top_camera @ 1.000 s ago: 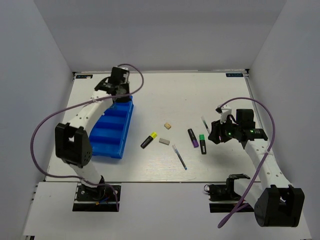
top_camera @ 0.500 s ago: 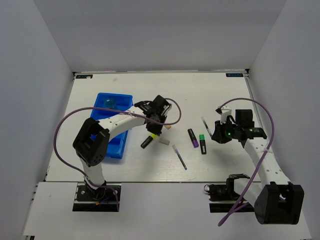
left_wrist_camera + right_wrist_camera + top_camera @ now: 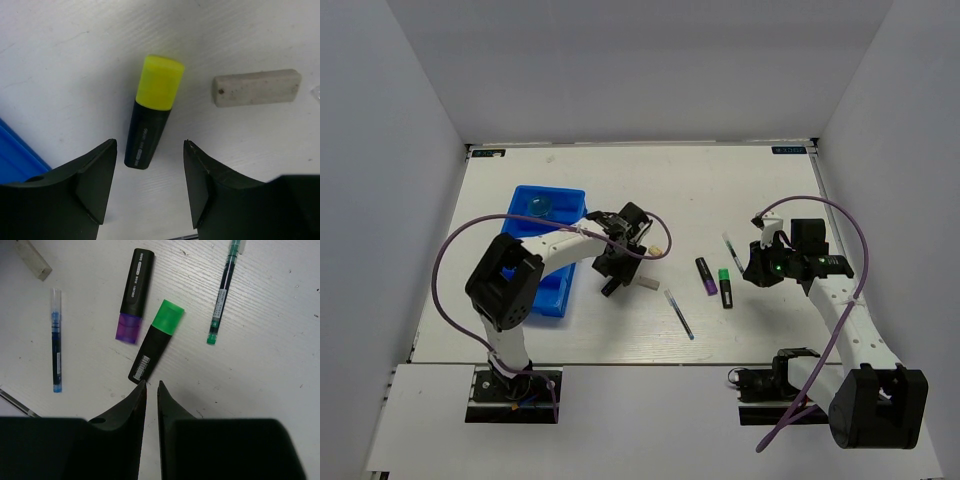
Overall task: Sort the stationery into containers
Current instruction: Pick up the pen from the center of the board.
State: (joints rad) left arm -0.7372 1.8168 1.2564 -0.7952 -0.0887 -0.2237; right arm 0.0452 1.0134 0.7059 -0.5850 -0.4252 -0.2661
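Note:
The yellow-capped highlighter (image 3: 150,120) lies on the white table, its black end between the tips of my open left gripper (image 3: 149,145), which touches nothing. In the top view the left gripper (image 3: 613,268) hovers over this highlighter (image 3: 609,287), just right of the blue tray (image 3: 532,196). The teal jar (image 3: 541,206) sits in the tray's far compartment. My right gripper (image 3: 152,382) is shut and empty, its tips just short of the green-capped highlighter (image 3: 157,342). The purple-capped highlighter (image 3: 134,295), blue pen (image 3: 56,340) and green pen (image 3: 222,295) lie beyond it.
A whitish eraser (image 3: 257,87) lies right of the yellow highlighter, also in the top view (image 3: 648,284). The left arm crosses over the tray's near compartments. The tray's edge (image 3: 15,150) shows at the left of the left wrist view. White walls enclose the table.
My left arm swung from the far end of the tray over to the yellow highlighter and came down over it. The right arm has barely moved.

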